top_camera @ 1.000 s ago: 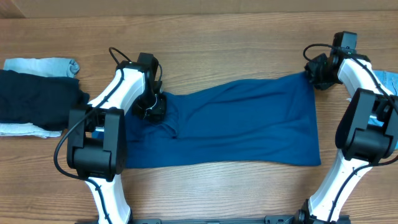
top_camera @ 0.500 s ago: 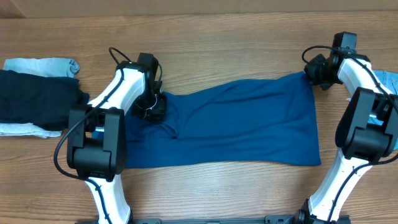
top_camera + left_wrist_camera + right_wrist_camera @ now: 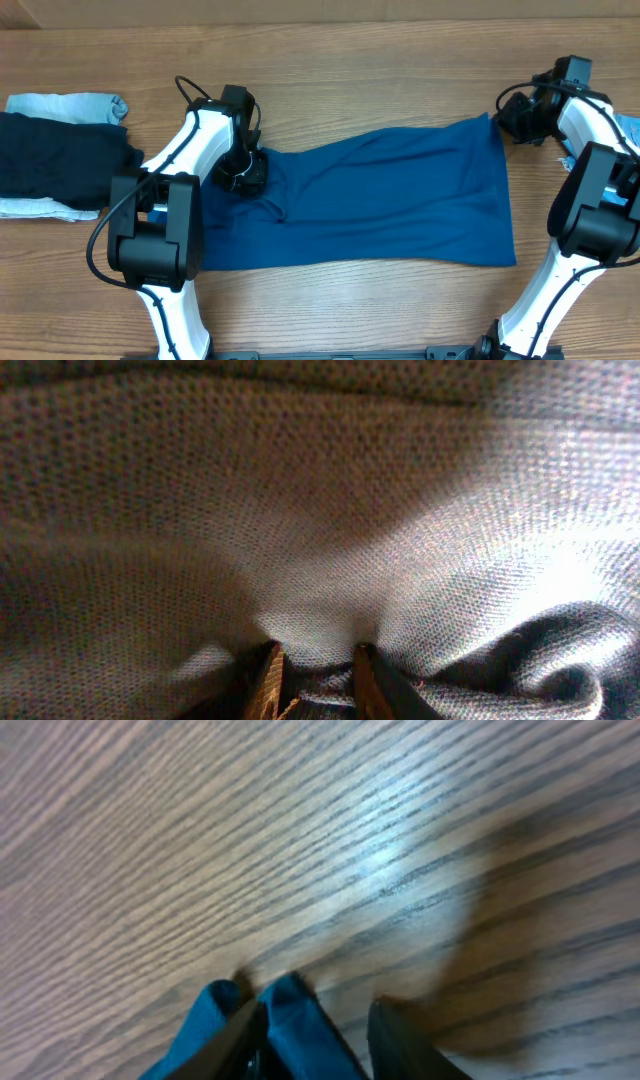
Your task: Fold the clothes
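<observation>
The royal-blue polo shirt point(image 3: 380, 200) lies spread lengthwise across the table. My left gripper point(image 3: 243, 172) is at its left end, part open over a bunched fold of the knit point(image 3: 315, 660), which fills the left wrist view. My right gripper point(image 3: 512, 118) is at the shirt's far right corner. In the right wrist view its fingers point(image 3: 320, 1030) stand apart, with a folded tip of blue cloth point(image 3: 295, 1020) between them, against the left finger and clear of the right one.
A near-black folded garment point(image 3: 60, 160) lies at the left edge, on a pale cloth and with a light-blue denim piece point(image 3: 70, 104) behind it. A light-blue item point(image 3: 628, 128) shows at the right edge. Bare wood table point(image 3: 350, 80) lies behind the shirt.
My right arm has shifted a little to the right. The shirt and the left arm have not visibly moved.
</observation>
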You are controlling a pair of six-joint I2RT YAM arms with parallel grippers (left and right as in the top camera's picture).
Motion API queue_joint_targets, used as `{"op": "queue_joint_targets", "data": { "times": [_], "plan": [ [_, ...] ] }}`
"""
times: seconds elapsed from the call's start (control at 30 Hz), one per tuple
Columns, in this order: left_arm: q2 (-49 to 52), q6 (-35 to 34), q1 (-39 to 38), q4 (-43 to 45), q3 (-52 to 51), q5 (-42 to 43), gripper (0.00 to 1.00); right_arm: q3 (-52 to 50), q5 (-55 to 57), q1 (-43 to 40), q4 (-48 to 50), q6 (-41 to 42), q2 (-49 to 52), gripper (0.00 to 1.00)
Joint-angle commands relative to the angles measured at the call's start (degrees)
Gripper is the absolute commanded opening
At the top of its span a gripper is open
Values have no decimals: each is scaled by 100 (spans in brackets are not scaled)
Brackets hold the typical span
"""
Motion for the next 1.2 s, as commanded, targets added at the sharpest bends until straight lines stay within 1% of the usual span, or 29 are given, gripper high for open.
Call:
{"op": "queue_joint_targets", "data": {
  "times": [0.0,0.2,0.27,0.33,0.37,0.43,0.47,0.63,0.83,0.93,0.97,1.17],
  "plan": [
    [234,-57,20,22,-284,28,28,13,-308,42,-76,-203,232,36],
    [234,-57,20,20,-284,28,28,13,-551,46,-275,-612,232,36],
    [234,-57,20,20,-284,28,28,13,-549,46,-282,-627,232,33],
    [234,-57,20,20,-284,28,28,13,-549,35,-273,-625,232,23],
    [234,-57,20,20,-282,28,28,13,-542,28,-269,-625,229,20],
    [234,-57,20,20,-284,28,28,33,-522,-11,-273,-623,186,7],
    [234,-57,20,20,-284,28,28,85,-525,-46,-313,-623,101,4],
    [234,-61,20,26,-284,31,27,334,-531,-83,-426,-654,-651,4],
    [234,-59,20,22,-282,28,27,339,-555,-72,-468,-1191,-1281,4],
    [234,-57,20,24,-282,28,27,339,-553,-70,-688,-1268,-1423,4],
    [234,-59,20,26,-282,28,27,339,-549,-70,-837,-1390,-1467,4],
    [234,-59,20,42,-282,28,27,339,-396,-72,-1794,-1370,-1491,4]
  ]
}}
